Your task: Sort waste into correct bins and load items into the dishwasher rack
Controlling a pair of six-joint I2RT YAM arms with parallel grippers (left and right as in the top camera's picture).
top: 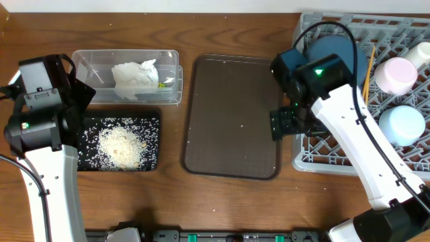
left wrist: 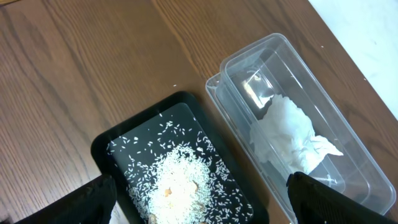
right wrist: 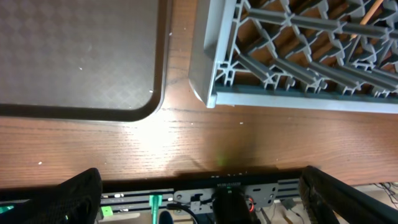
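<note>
Above the table (left wrist: 74, 62), the left gripper (left wrist: 200, 204) spreads its fingers (left wrist: 87, 202) over rice grains (left wrist: 177, 180) in the black tray (left wrist: 102, 146), the napkin (left wrist: 283, 134) alongside in the clear tub (left wrist: 348, 124); the right gripper (right wrist: 199, 199) gapes near the grey rack (right wrist: 280, 99).

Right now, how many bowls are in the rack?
3: a dark-blue bowl at the rack's far left, partly behind the right arm; a pinkish bowl far right; a light-blue bowl nearer. The arm may hide more.
</note>
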